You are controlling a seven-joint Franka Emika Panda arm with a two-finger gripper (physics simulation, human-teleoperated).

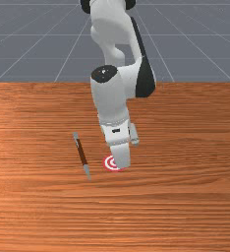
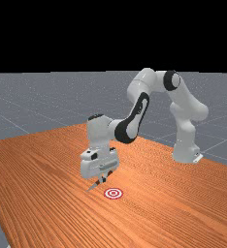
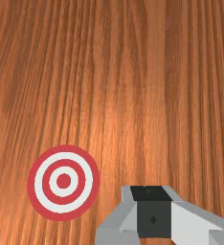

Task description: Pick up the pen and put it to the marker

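Note:
My gripper (image 2: 104, 180) points down over the table in the far view, its fingers together. In the wrist view the gripper (image 3: 153, 215) has the red-and-white target (image 3: 63, 182) beside its fingers. The pen (image 1: 81, 151), brown with grey ends, lies at the front view's left of the hand, with a gap between them. In the far view the pen (image 2: 93, 186) passes behind the fingertips. The round target (image 1: 108, 162) is partly covered by the hand in the front view; in the far view the target (image 2: 113, 193) shows whole, just right of the fingers.
The wooden table (image 1: 186, 206) stretches out on all sides of the pen and target. The arm reaches over it from its base (image 2: 186, 145) at the far view's right.

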